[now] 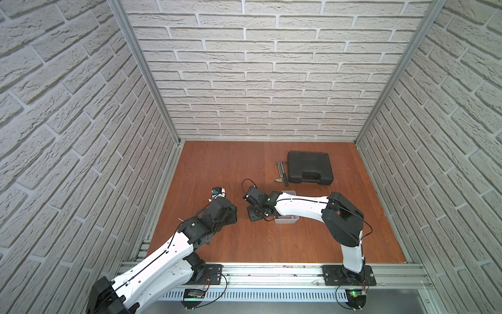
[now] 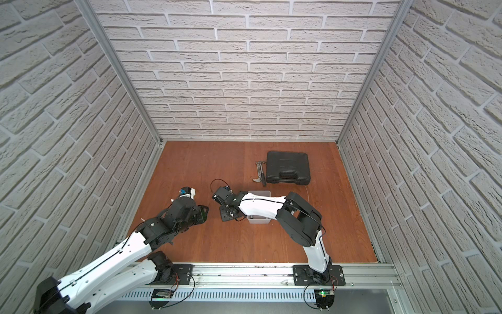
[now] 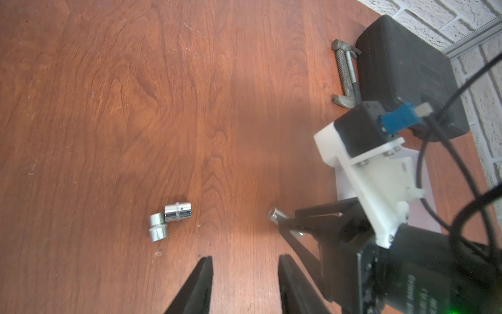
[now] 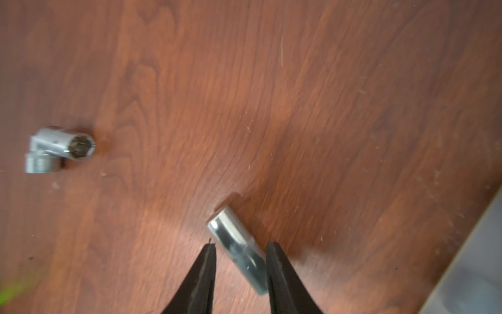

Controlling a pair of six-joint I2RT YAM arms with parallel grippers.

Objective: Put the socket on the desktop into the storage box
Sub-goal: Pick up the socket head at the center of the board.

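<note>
Nearest, the left gripper (image 3: 244, 258) hangs over bare desktop (image 3: 135, 108), fingers spread with nothing between them; only the fingertips show, the rest is cut off at the frame edge. Just beyond lie two short sockets (image 3: 176, 212), touching at an angle; I cannot make them out in either top view. The right gripper (image 4: 241, 244) stands spread astride a long socket (image 4: 236, 252) lying slantwise on the wood. One finger meets its blurred end nearer the wrist, with a clear gap at the other. The storage box (image 1: 286, 220) sits just beside, largely hidden under the right arm. Farthest are a grey metal tool (image 1: 281, 174) and a black case (image 1: 309, 168).
</note>
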